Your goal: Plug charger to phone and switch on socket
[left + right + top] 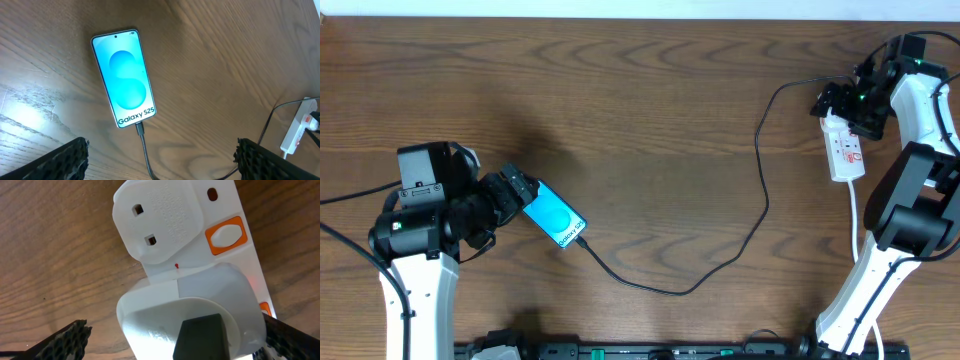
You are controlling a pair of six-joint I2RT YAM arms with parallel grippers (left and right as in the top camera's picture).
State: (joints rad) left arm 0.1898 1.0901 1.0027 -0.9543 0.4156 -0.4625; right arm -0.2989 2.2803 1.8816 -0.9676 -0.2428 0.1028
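White socket is lying at the table's far right, long axis running near-to-far, directly under the right gripper, whose fingers are spread, grasping nothing. Orange switch is sitting just ahead. Charger is reaching the phone by the left gripper, likewise spread.

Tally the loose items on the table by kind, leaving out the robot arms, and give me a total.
phone: 1
charger cable: 1
power strip: 1
Total: 3
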